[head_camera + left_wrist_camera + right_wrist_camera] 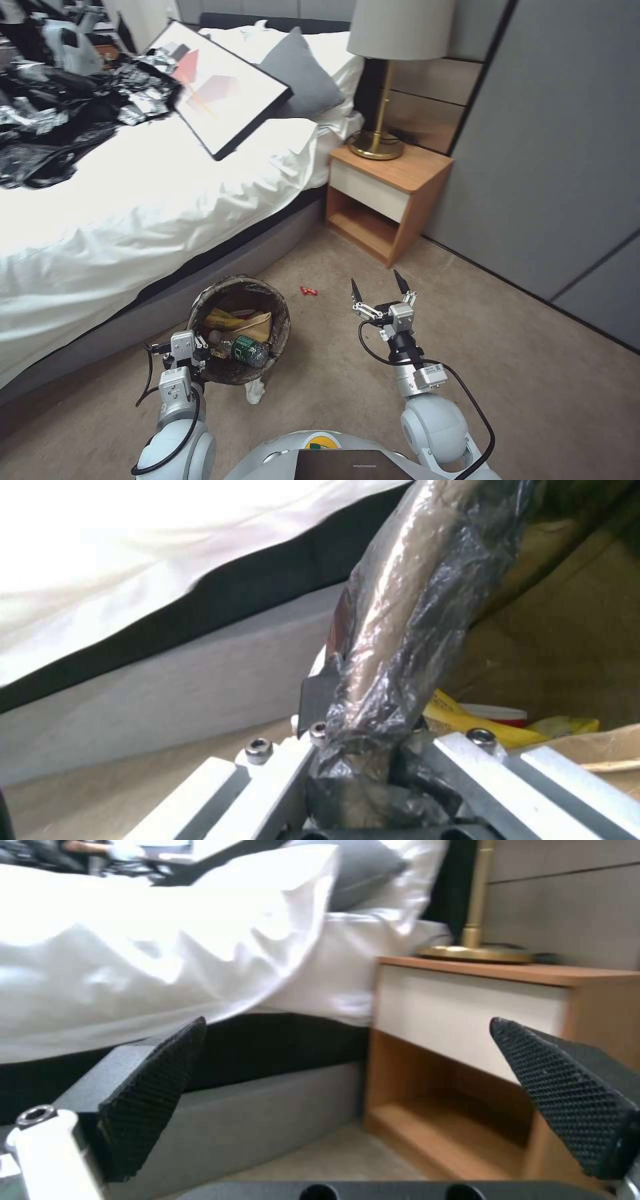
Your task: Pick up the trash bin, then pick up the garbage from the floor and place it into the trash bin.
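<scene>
We see the left gripper [200, 351] clamped on the rim of the trash bin [280, 333], w/ the dark bag liner pinched between its fingers [320, 700] in the left wrist view. The bin is tilted w/ its mouth toward the head camera, beside the bed [133, 220]. Inside it we make out a yellow wrapper [220, 319], a tan paper piece [257, 327] & a green-labelled bottle [240, 348]. A white tissue [255, 391] shows just below the bin.

The right gripper [381, 287] hovers above the carpet [500, 373], jaws spread wide, holding nothing; its 2 black pads [153, 1090] stand well apart, facing the nightstand [387, 193]. A small red wrapper [308, 291] lies on the carpet between bin & right gripper, nearer the bed.
</scene>
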Robot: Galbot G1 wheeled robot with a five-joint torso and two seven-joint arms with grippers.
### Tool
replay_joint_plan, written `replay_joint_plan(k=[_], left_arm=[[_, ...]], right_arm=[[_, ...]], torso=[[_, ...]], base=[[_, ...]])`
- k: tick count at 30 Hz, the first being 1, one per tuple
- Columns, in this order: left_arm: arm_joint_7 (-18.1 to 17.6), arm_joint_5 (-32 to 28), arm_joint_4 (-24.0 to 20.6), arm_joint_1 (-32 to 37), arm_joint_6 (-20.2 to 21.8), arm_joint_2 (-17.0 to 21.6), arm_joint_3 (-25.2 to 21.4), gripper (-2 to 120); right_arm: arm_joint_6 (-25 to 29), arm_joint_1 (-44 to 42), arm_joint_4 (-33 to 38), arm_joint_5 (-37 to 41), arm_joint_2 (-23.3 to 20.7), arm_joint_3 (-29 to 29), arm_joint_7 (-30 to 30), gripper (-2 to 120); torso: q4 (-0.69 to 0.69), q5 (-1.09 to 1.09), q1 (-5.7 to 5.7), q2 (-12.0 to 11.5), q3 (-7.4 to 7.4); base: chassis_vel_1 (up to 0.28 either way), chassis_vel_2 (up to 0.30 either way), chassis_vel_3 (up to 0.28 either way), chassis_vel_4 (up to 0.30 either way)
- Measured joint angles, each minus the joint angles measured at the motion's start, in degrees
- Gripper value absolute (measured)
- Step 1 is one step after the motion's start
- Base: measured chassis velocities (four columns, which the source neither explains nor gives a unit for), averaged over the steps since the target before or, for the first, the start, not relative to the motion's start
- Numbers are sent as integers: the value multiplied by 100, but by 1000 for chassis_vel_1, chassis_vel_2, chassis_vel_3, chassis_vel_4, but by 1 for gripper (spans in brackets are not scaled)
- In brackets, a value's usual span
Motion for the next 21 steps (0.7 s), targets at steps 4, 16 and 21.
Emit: replay_joint_plan(k=[4,16,21], left_arm=[[-2,20,29,5,-36,-10,18,0],[-3,37,5,80,-106,-1,23,0],[-4,41,-16,111,-119,-6,19,0]], right_arm=[[1,9,0,-3,2,-8,-3,100],[-54,86,37,-18,-31,-94,-30,100],[-64,115,37,-19,-48,-124,-45,100]], torso=[[1,0,0,0,0],[-1,0,0,0,0],[-1,0,0,0,0]], base=[[116,132,117,131],[30,25,26,29],[0,0,0,0]])
